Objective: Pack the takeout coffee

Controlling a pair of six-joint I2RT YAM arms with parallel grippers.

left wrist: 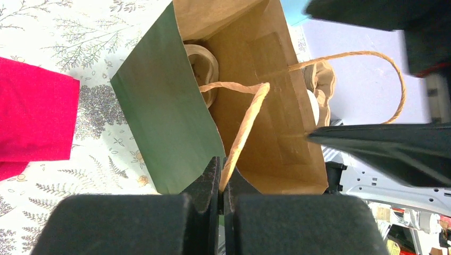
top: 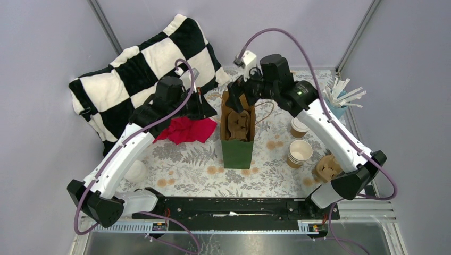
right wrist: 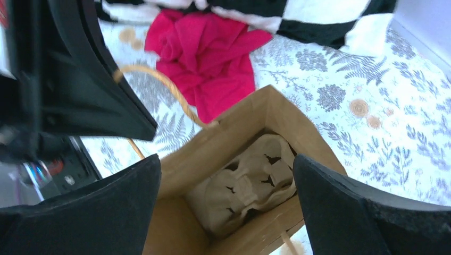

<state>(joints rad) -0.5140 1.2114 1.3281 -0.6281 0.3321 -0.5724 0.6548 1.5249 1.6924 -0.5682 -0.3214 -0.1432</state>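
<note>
Top external view: floral counter point(top: 181, 159) bore a checkered blanket point(top: 133, 69), far left. Green paper bag point(top: 237, 151) stood upright at centre, cardboard carrier point(top: 239, 123) inside. Left jaws pinched its twine handle point(left wrist: 247, 125); right jaws gaped wide over its mouth. Takeout coffee point(top: 298, 127) stood lidded on the counter, right of the bag.

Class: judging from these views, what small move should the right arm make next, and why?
Probably lift the open right end effector clear of the green bag and swing it toward the lidded coffee cup. The cup carrier already sits inside the bag, the left end effector pinches a bag handle, and the cup stands outside the bag.
</note>
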